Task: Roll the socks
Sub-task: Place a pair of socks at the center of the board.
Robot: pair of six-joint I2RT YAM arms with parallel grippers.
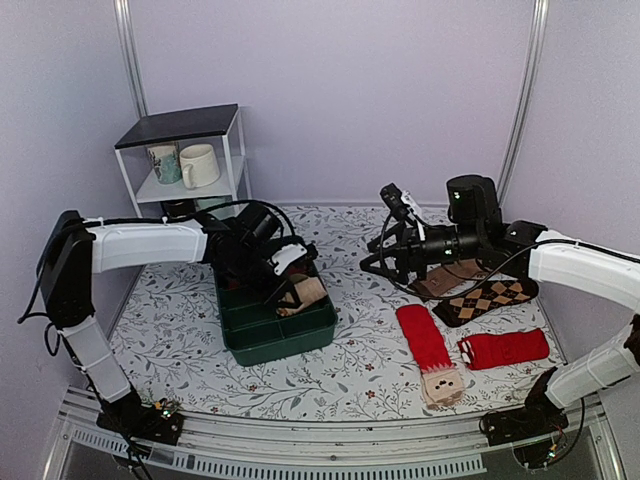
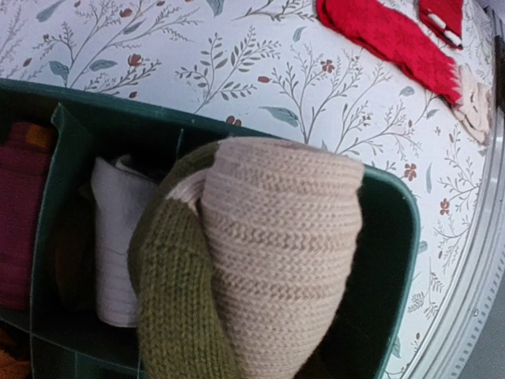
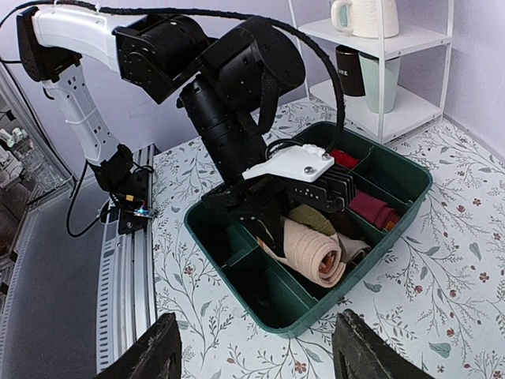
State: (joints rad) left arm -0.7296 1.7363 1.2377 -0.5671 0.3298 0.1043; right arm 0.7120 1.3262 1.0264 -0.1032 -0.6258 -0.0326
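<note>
A rolled beige and olive sock is held in my left gripper, which is shut on it just above the near right compartment of the green bin. In the left wrist view the roll fills the middle of the frame and hides my fingers. In the right wrist view the roll sits near the bin's middle. My right gripper is open and empty, raised above the table right of the bin, its fingers wide apart. Two flat red socks lie at the front right.
A brown argyle sock and a plain brown sock lie under the right arm. The bin also holds a white roll and a maroon roll. A white shelf with mugs stands at the back left.
</note>
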